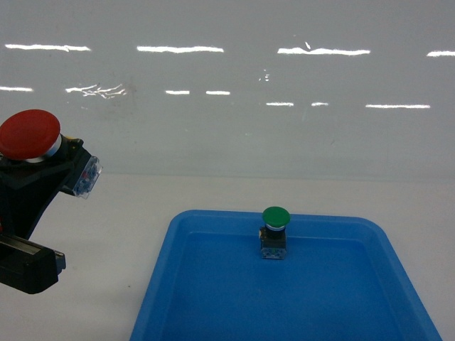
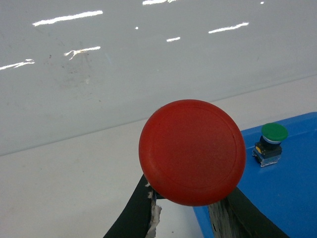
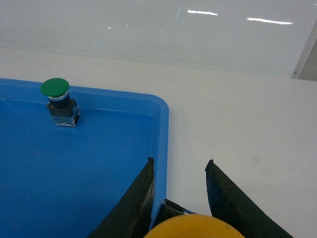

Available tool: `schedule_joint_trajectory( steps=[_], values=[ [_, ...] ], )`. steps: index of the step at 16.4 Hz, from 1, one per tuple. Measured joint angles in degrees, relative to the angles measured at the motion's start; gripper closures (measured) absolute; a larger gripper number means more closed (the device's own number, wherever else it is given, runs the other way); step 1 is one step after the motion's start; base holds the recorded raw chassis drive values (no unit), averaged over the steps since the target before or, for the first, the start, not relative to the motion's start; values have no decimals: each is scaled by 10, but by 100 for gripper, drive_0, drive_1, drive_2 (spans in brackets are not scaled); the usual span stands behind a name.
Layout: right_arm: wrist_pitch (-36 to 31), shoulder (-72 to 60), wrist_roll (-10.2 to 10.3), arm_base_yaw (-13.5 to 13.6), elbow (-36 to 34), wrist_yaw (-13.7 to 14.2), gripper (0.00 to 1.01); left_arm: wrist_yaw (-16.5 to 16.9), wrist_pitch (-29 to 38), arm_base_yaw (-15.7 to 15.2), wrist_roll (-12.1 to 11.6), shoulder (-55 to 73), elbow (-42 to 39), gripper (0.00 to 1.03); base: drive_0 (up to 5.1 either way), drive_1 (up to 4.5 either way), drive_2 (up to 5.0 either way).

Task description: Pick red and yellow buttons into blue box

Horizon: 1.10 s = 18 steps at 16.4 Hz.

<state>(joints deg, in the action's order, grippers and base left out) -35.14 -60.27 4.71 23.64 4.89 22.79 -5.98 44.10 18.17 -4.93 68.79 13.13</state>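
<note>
The red button (image 1: 29, 133) is held up in the air at the far left of the head view, left of the blue box (image 1: 178, 234). My left gripper (image 1: 51, 162) is shut on its dark body. In the left wrist view its red cap (image 2: 192, 152) hides the fingertips (image 2: 136, 213). The yellow button (image 3: 195, 228) shows only as a cap edge at the bottom of the right wrist view, its dark body deep between the fingers. My right gripper (image 3: 179, 161) is shut on it, straddling the blue box's right rim (image 3: 163, 124). The right gripper is out of the head view.
A green-capped button (image 1: 274, 229) stands upright inside the box near its far wall; it also shows as the green button (image 2: 271, 143) and the green button (image 3: 58, 101) in the wrist views. White table (image 1: 106, 213) surrounds the box, with a glossy white wall (image 1: 227, 106) behind.
</note>
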Motion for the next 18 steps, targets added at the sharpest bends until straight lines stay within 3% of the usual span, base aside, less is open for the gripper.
schedule_joint_trajectory(
  steps=[4, 10, 18],
  values=[
    [0, 0, 0, 0, 0, 0, 72, 0, 0, 0, 0, 0, 0, 83, 0, 0, 0],
    [-1, 0, 0, 0, 0, 0, 72, -1, -2, -1, 0, 3, 0, 83, 3, -400, 406],
    [0, 0, 0, 0, 0, 0, 72, -2, 0, -2, 0, 3, 0, 83, 429, -429, 5]
  ],
)
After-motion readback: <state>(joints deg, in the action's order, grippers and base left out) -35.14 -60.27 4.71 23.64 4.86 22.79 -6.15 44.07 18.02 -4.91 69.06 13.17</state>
